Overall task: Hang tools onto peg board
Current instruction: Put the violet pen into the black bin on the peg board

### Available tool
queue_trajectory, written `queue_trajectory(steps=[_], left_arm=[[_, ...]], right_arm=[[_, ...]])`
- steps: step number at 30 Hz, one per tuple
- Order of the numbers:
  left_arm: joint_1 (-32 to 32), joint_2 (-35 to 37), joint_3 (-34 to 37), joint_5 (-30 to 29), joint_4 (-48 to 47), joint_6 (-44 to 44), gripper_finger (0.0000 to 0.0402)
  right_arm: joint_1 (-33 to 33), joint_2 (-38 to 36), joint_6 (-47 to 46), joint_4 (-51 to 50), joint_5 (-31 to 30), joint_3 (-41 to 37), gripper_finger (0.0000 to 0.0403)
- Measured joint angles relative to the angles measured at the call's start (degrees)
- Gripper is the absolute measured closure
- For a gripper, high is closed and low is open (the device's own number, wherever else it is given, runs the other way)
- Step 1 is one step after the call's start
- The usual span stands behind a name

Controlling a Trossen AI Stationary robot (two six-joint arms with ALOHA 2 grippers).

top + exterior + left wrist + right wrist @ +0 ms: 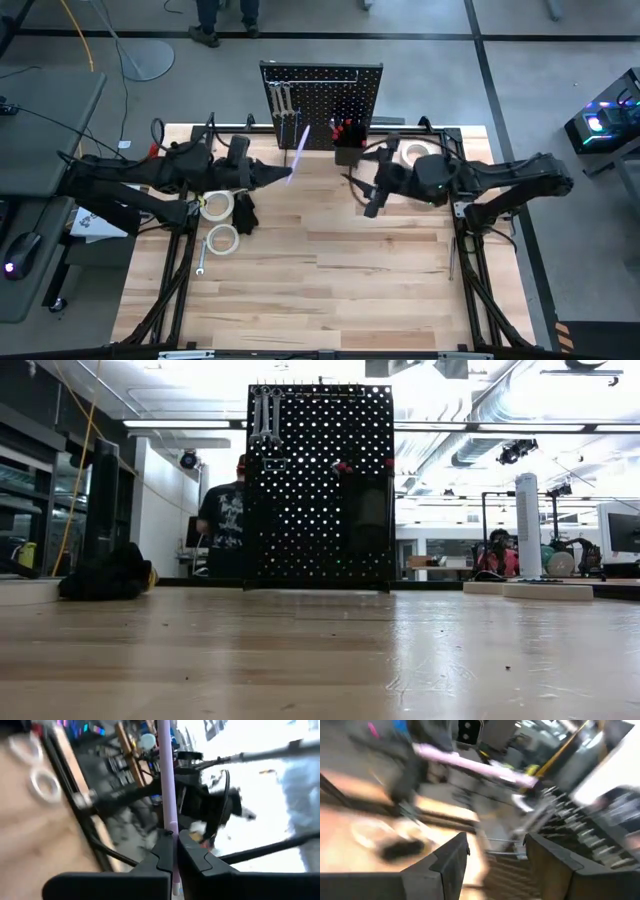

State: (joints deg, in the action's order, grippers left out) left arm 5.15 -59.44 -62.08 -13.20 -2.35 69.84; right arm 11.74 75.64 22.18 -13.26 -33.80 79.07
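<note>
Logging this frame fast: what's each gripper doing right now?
Left gripper: shut on the slim purple tool.
Right gripper: open, holding nothing.

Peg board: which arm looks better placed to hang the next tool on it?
Left, probably. The left hand is shut on a slim lilac tool whose tip is still clear of the peg board. The right hand is open, holds nothing and hovers below the board's bin.

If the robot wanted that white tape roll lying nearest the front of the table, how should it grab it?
The tape roll lies flat, hole upward, so coming straight down from above looks best: one finger inside the hole, one outside, pinching the ring's wall. The side away from the second roll probably leaves most room.
</note>
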Motion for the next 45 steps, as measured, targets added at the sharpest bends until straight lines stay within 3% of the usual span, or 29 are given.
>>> queue_trajectory(steps=[3, 7, 15, 22, 28, 45], left_arm=[[-0.02, -0.09, 0.00, 0.52, 1.41, 8.66, 0.0401], [-0.02, -0.48, 0.00, 0.69, 2.61, 12.27, 0.0401], [-0.04, -0.54, 0.00, -1.04, 3.15, 14.11, 0.0401], [-0.04, -0.57, 0.00, -0.65, 3.13, 16.92, 0.0401], [0.64, -0.57, 0.00, 0.43, 3.11, 17.11, 0.0401], [1.44, -0.57, 0.00, 0.47, 3.26, 17.24, 0.0401]], right_arm=[[1.89, 4.25, 13.24, -2.13, -8.06, 6.22, 0.0210], [3.73, 9.67, 28.26, -1.89, -14.44, 13.14, 0.0210], [5.63, 17.18, 43.79, -1.50, -15.37, 20.26, 0.0210], [4.43, 21.71, 56.73, 6.64, -14.16, 20.61, 0.0210], [1.86, 23.80, 60.29, 8.82, -13.71, 20.50, 0.0210], [-1.54, 24.51, 58.72, 11.46, -10.43, 20.48, 0.0210]])
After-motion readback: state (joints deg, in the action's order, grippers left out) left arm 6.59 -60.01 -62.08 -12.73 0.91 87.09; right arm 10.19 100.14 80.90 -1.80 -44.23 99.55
